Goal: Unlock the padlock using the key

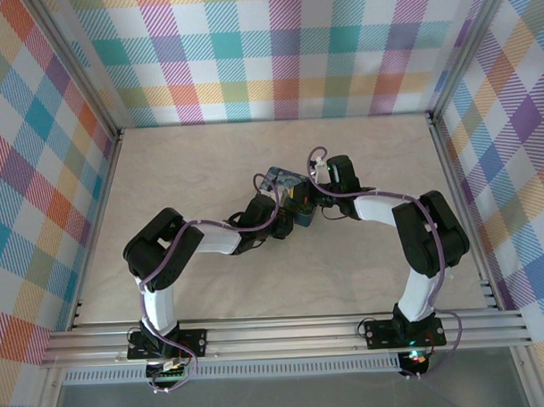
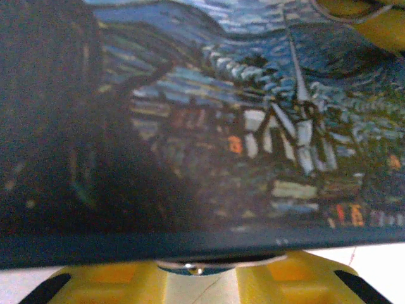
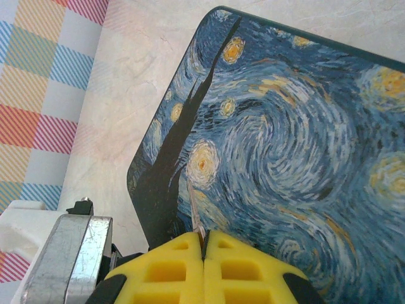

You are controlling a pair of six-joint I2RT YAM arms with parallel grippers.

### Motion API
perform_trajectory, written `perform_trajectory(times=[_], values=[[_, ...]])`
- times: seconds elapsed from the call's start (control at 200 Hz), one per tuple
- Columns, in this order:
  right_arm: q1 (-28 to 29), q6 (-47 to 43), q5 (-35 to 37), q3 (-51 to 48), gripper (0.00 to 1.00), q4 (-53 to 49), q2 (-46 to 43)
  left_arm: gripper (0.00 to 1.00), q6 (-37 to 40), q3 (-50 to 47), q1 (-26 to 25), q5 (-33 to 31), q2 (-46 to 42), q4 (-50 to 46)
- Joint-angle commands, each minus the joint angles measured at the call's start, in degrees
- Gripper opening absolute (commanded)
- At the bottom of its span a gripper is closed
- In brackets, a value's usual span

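At the left of the top view, the left arm [image 1: 180,251] is stretched over the tabletop [image 1: 213,295] toward its middle. In the left wrist view, the yellow fingers [image 2: 101,282] of the left tool [image 2: 197,288] are seen standing apart. The padlock [image 2: 196,268] is glimpsed between them as a small silvery and blue piece, tucked just under the near edge of the painted tin [image 2: 253,139]. Whether it is clamped by the fingers cannot be told. The tin [image 1: 282,178] is found near the middle of the tabletop, where the two arms meet. In the right wrist view, the right tool [image 3: 204,244] is closed, its yellow fingers pressed together. A thin silvery blade, the key [image 3: 195,215], is pinched between them. The key is pointed over the swirled face of the tin [image 3: 285,139], near its dark corner.
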Motion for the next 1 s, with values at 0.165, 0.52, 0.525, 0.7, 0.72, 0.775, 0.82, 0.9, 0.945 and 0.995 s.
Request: perform_trajectory(times=[0.165, 0.52, 0.525, 0.7, 0.72, 0.775, 0.82, 0.9, 0.945, 0.995], values=[[1.3, -0.1, -0.1, -2.4, 0.02, -4.7, 0.4, 0.23, -1.6, 1.1, -0.5, -1.9, -0.4, 2.7], [1.3, -5.1, 4.7, -2.1, 0.01, -4.6, -7.6, 0.19, -5.6, 0.9, -0.4, 1.4, -4.3, -0.9], [1.3, -5.2, 4.8, -2.2, 0.01, -4.6, -7.8, 0.19, -5.7, 0.9, -0.5, 1.5, -4.5, -1.2], [1.3, -8.6, 9.4, -7.0, 0.01, -4.9, -15.9, 0.19, -8.2, 3.9, -0.4, 3.5, -6.6, -9.9], [1.3, -8.9, 9.9, -7.8, 0.02, -4.9, -16.9, 0.19, -8.6, 4.2, -0.4, 3.8, -6.7, -10.7], [1.3, -9.8, 11.2, -10.4, 0.01, -4.4, -20.0, 0.19, -9.8, 5.2, -0.4, 4.8, -7.0, -12.8], [1.4, -10.3, 12.3, -12.7, 0.01, -4.0, -22.8, 0.19, -10.8, 5.9, -0.4, 6.0, -7.2, -14.2], [1.8, -11.4, 13.9, -16.5, 0.01, -3.6, -27.6, 0.17, -13.3, 7.4, -0.3, 7.8, -7.5, -16.6], [2.2, -12.0, 14.6, -18.3, 0.02, -3.5, -30.0, 0.17, -14.6, 8.3, -0.3, 9.2, -7.5, -18.0], [2.9, -12.5, 15.8, -20.4, 0.02, -3.5, -32.4, 0.15, -16.0, 9.9, -0.1, 10.0, -7.4, -20.4]])
